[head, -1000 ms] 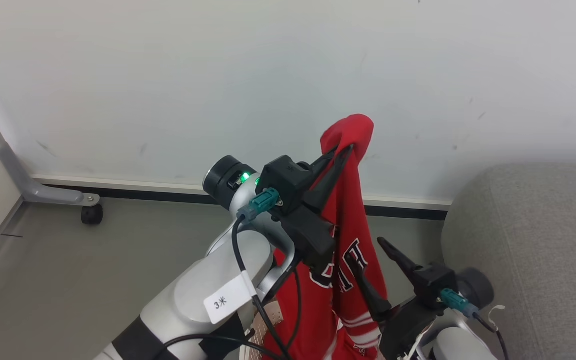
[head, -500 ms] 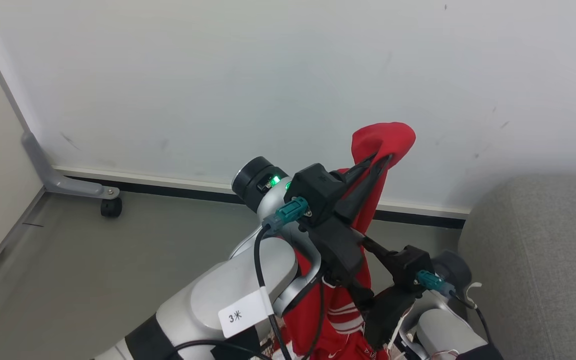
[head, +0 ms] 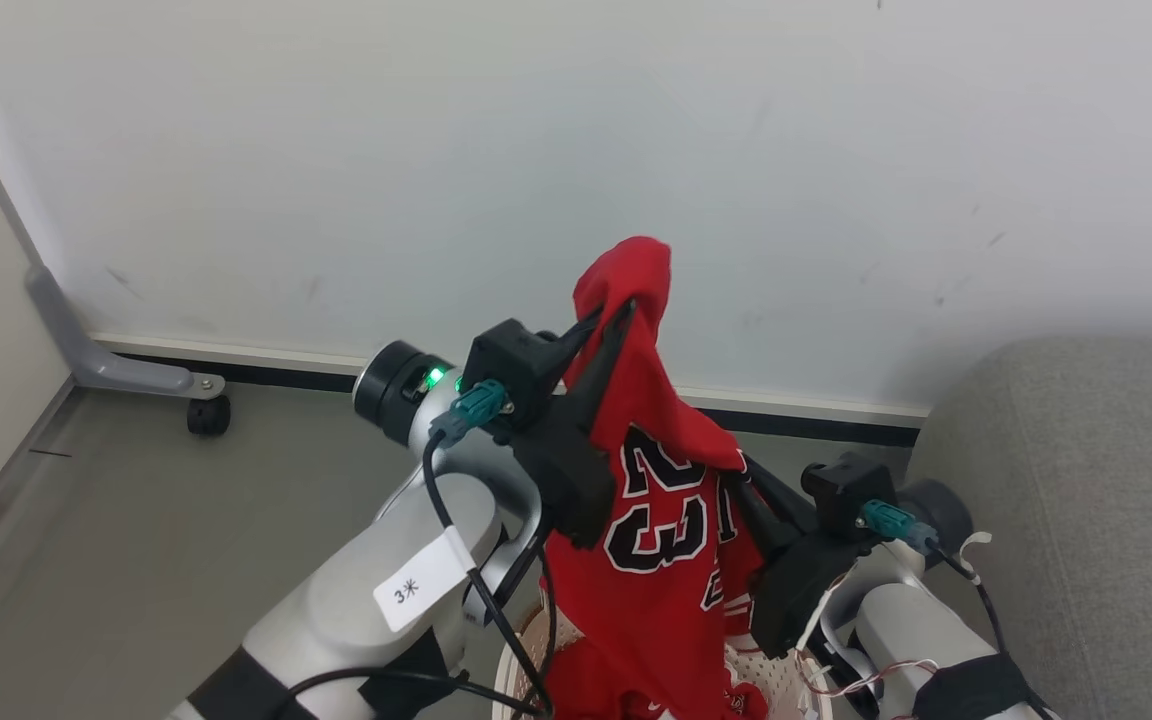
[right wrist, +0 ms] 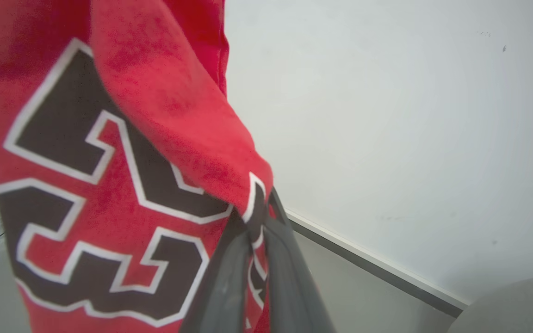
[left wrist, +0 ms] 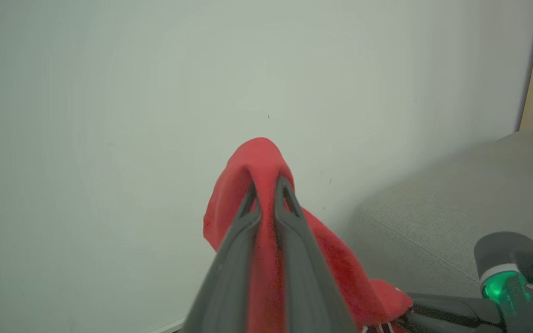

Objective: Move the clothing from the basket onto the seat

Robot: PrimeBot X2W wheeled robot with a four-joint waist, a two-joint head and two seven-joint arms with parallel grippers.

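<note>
Fabric sat pinched between the two fingers of my left pincer (left wrist: 266, 182), which was clamped on a fold of the red jersey (head: 656, 500) at its highest point. The cloth hung down from there with its black, white-edged 23 facing me. My right pincer (right wrist: 262, 208) was lower, its fingers drawn together on a white-trimmed edge of the same garment, just beside the number.

The bottom of the jersey reached down to the cream perforated basket (head: 786, 690) beneath my arms. I could not tell whether the red at the bottom was its hem or a second garment lying inside.

I judged the step in hand to be the carry to the grey couch (head: 1086, 500), which stood to my right, near but apart from the cloth. To do it well I would have to:
- let the left grip go and raise the right until the hem cleared the basket rim;
- swing right with the right grip alone;
- lower the cloth onto the cushion before letting go.

Behind everything was a plain white wall (head: 336, 150) above a grey floor (head: 186, 520), with a black caster (head: 206, 415) on a metal leg far to my left. The likely snags were the basket rim, the black cable (head: 496, 620) looping by my left forearm, and my own right arm between jersey and couch.
</note>
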